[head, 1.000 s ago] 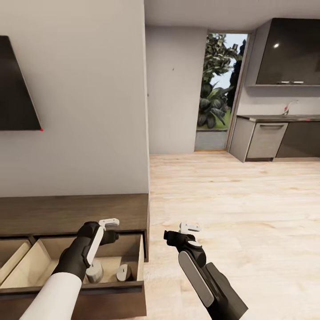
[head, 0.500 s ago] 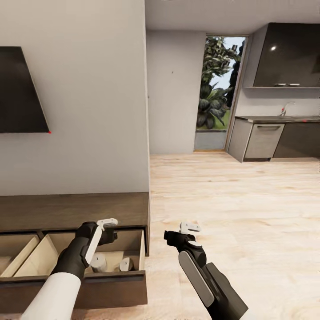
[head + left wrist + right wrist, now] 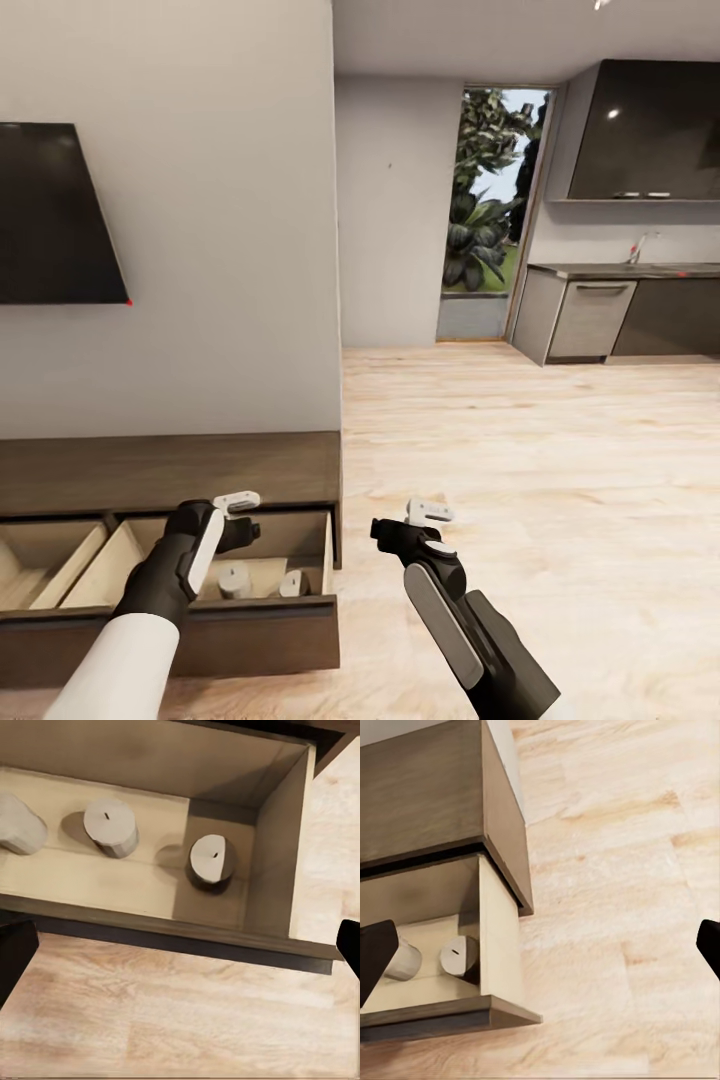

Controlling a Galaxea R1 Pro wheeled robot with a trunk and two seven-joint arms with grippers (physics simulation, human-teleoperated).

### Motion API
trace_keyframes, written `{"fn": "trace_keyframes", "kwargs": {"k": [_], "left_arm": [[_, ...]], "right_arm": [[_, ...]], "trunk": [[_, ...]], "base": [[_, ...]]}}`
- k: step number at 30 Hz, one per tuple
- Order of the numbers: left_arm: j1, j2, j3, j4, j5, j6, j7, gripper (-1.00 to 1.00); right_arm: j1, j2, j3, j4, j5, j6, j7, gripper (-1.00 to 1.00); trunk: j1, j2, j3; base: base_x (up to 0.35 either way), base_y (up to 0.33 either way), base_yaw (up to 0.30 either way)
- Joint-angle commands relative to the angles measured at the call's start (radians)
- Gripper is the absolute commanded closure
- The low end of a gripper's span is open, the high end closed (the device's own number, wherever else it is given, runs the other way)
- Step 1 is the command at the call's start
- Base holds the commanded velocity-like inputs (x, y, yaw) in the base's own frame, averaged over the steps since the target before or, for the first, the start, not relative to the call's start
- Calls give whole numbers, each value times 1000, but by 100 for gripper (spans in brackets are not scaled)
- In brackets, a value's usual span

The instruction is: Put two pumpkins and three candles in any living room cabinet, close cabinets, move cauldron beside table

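Left claw open, empty above drawer; candles inside. Drawer stiff, slides: push front panel. Right claw open.

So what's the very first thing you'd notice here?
Probably the open drawer of the dark wooden cabinet at lower left, with pale candles standing inside. The left gripper hovers over it. Far across the light wood floor, a doorway shows bright green plants outside, beside a kitchen counter.
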Motion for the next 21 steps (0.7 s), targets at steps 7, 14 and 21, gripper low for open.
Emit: {"fn": "trace_keyframes", "kwargs": {"k": [7, 14, 21], "left_arm": [[-1, -3, 13, -2, 10, -6, 7, -100], [-1, -3, 12, -2, 10, -10, 6, -100], [-1, -3, 13, -1, 10, -10, 4, -100]], "right_arm": [[-1, 3, 2, -1, -7, 3, -9, -100], [-1, 2, 7, -1, -5, 1, -9, -100], [-1, 3, 10, -1, -5, -1, -9, -100]], "trunk": [[-12, 21, 8], [-12, 21, 8], [-12, 21, 8]], "base": [[-126, 102, 0], [-30, 24, 0], [-183, 227, 0]]}}
